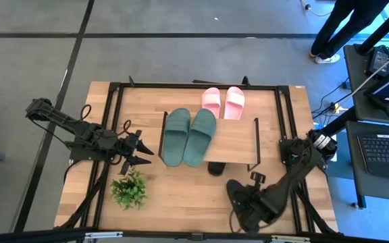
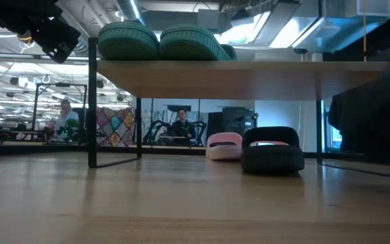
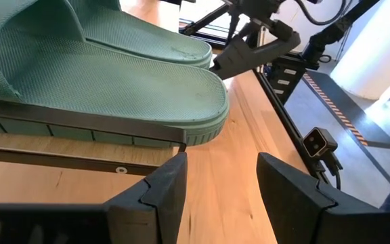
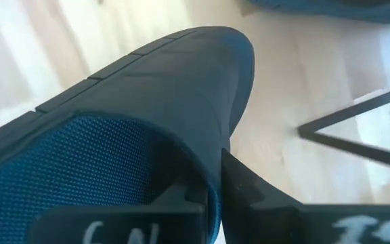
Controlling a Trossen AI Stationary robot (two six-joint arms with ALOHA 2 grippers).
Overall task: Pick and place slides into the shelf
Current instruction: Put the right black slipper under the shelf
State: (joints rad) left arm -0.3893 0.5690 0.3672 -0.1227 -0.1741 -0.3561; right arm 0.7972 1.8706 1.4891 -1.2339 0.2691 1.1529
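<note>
Foam gives under the right gripper [image 4: 212, 193], whose fingers pinch one black slide [image 4: 147, 115] by its sidewall; light and soft, it suits that edge grip. Ahead, its mate [image 1: 216, 167] lies under the shelf [image 1: 238, 143]. The left gripper [image 3: 219, 196] waits, parted.

A robotics lab: laptop [image 1: 383, 145] benches beside the table, more robot rigs [image 2: 171, 129] behind.
</note>
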